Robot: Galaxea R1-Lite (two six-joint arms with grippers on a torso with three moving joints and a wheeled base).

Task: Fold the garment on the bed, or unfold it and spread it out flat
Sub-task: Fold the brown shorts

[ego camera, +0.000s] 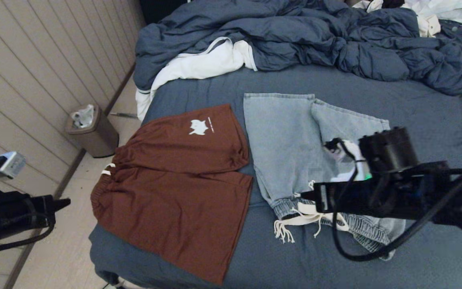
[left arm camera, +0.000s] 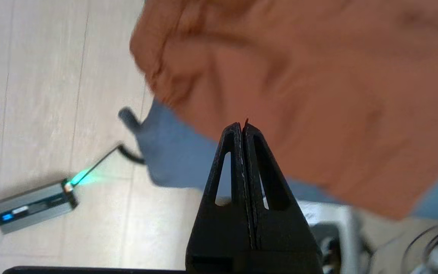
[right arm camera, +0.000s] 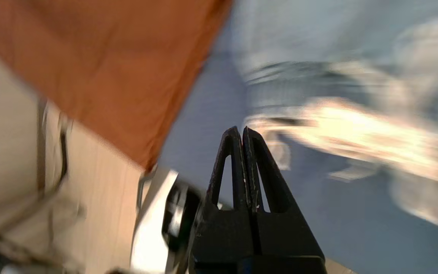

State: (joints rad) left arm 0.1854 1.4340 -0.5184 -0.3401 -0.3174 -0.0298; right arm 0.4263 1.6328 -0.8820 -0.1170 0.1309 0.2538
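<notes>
Rust-brown cotton is what I'm lined up on: one pair of brown shorts (ego camera: pixel 175 188) lies spread on the near left part of the bed (ego camera: pixel 415 112), waistband at the left edge, legs running toward the middle, a small white logo on the far leg. Just right of it, edges almost touching, lies one pair of pale denim shorts (ego camera: pixel 291 148), partly folded over itself, with its cream drawstring trailing off the near waistband. So I count two garments on the slate-blue sheet, plus one rumpled dark blue duvet (ego camera: pixel 315 36) heaped along the far side, white lining showing at its left end.

My left gripper (left arm camera: pixel 243 125) hangs off the bed's left side above the floor, fingers pressed together on nothing, its tip pointed at the brown waistband. I read that as staging for a grab there. My right gripper (right arm camera: pixel 242 131) sits over the near right of the bed, also closed and empty, aimed between the two garments near the denim drawstring. In the head view its arm hides part of the denim.

On the floor, far left, stands one small bin (ego camera: pixel 92 134). Neither garment is touched, so I judge no fold is begun.
</notes>
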